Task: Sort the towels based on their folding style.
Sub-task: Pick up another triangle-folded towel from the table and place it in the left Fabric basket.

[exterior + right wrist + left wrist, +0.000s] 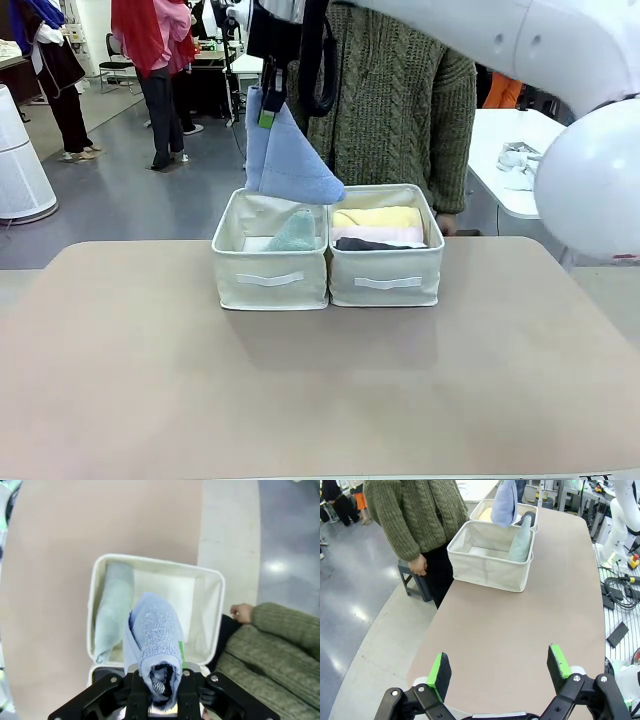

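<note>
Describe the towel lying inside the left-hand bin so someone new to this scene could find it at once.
Two cream fabric bins stand side by side at the table's far edge, in front of the person. In the left bin a pale teal cone towel leans against the wall shared with the right bin. It is paler and greener than the light blue towel hanging above in the right gripper, and pointed, unlike the rolls next door.

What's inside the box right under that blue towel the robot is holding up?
The left bin holds a pale teal cone towel leaning at its side; otherwise cream lining shows. The hanging light blue towel, clamped in the right gripper, hides part of its back.
</note>
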Controlling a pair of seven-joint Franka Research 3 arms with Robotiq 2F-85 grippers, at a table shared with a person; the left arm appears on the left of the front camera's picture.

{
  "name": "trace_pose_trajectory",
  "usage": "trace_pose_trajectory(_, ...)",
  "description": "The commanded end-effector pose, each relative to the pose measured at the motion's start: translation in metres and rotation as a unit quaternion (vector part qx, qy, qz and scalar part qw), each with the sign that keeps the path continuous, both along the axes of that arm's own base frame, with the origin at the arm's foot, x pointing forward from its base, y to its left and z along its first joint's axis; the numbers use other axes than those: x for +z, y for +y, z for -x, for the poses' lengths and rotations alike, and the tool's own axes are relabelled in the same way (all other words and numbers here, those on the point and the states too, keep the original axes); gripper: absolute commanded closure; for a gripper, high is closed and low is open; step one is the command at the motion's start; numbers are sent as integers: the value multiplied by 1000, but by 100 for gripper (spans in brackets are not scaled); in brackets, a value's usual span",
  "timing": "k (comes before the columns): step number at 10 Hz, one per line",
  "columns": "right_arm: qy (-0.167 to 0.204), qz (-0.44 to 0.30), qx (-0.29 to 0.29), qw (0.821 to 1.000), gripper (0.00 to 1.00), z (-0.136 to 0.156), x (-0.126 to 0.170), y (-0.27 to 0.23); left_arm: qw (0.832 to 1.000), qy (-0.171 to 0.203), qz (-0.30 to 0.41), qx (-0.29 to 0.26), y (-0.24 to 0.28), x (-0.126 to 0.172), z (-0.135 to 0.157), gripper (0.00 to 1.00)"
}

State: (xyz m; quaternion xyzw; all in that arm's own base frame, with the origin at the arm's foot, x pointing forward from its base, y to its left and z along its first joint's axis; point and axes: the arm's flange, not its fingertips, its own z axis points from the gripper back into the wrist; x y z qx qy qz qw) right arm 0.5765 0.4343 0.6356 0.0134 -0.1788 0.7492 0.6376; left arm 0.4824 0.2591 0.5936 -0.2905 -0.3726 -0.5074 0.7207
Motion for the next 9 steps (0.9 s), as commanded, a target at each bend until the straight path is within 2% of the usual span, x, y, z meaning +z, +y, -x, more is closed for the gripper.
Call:
trace_pose_trajectory(1,13,3,-5,1000,82,-29,17,36,1000,0,-1,2,0,1,2,0)
trace_pose_trajectory(4,9,-26,-23,999,82,-36,-2,43,1000,0,-1,2,0,1,2,0)
trace_pose_trajectory(6,1,-47,-45,998,82,-31,-2,38,1000,0,-1,2,0,1,2,0)
trace_pose_trajectory(7,14,-20,-13,1000,82,-12,-25,24,1000,0,-1,2,0,1,2,0)
trace_pose_trajectory(9,14,-20,-13,1000,82,-12,-25,24,1000,0,-1,2,0,1,2,0)
